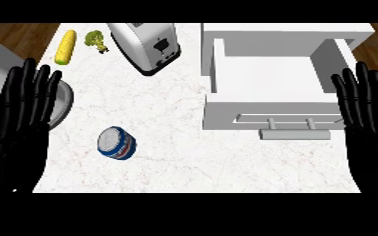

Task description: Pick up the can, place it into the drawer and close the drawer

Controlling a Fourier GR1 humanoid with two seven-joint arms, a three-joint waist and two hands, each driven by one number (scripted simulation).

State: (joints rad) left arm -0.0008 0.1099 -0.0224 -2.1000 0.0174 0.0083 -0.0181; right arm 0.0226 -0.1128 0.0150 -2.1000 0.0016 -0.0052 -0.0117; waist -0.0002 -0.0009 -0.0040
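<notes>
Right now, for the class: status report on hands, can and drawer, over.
Both open, resting: left hand at left edge, right hand at right edge. Can on counter, untouched. Drawer open. Nothing between can and drawer.

White marbled counter (192,150): can (117,143) lower left, corn (66,46) and broccoli (95,40) upper left, toaster (145,45) top centre, grey plate (65,100) left edge, open white drawer (266,77) right.

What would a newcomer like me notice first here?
The left robot hand and right robot hand, black and open, rest at the side edges, fingers up. Between them a blue can sits lower left on the counter, and a white drawer stands open at right.
</notes>
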